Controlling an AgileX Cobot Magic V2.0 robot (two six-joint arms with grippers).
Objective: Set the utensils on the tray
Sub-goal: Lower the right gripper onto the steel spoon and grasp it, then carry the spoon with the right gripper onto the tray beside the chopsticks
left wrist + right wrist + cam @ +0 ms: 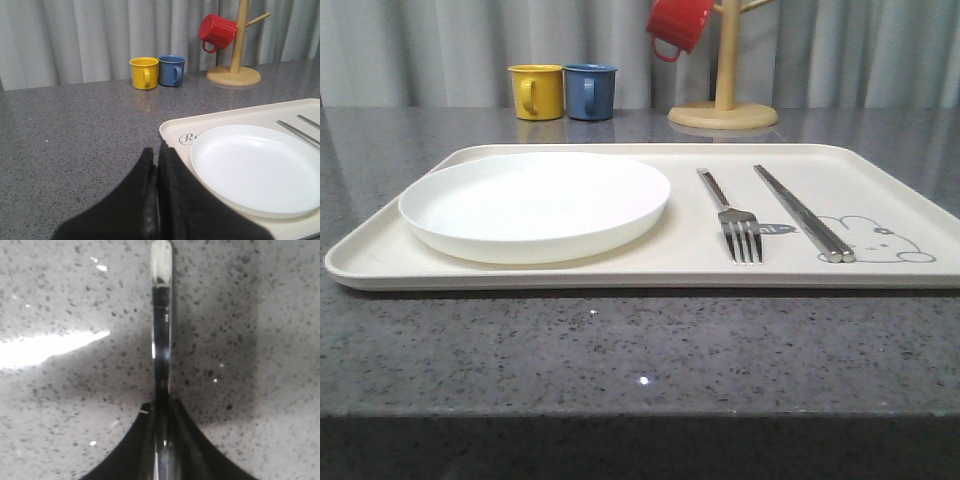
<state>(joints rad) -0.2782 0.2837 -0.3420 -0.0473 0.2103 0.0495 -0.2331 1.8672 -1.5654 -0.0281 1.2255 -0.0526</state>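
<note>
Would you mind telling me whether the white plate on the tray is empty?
Empty: the white plate on the tray shows a bare surface.

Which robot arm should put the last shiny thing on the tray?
Probably the right. Its right gripper is shut on a metal handle above the countertop. The left gripper is shut, holding nothing, beside the tray.

A yellow mug (536,91) and a blue mug (589,91) stand side by side, nearly touching, at the far edge of a speckled grey counter (620,350), w/ grey curtains (420,50) behind. To their right, a red mug (677,25) hangs tilted on a wooden mug tree (724,100) w/ a round base.
</note>
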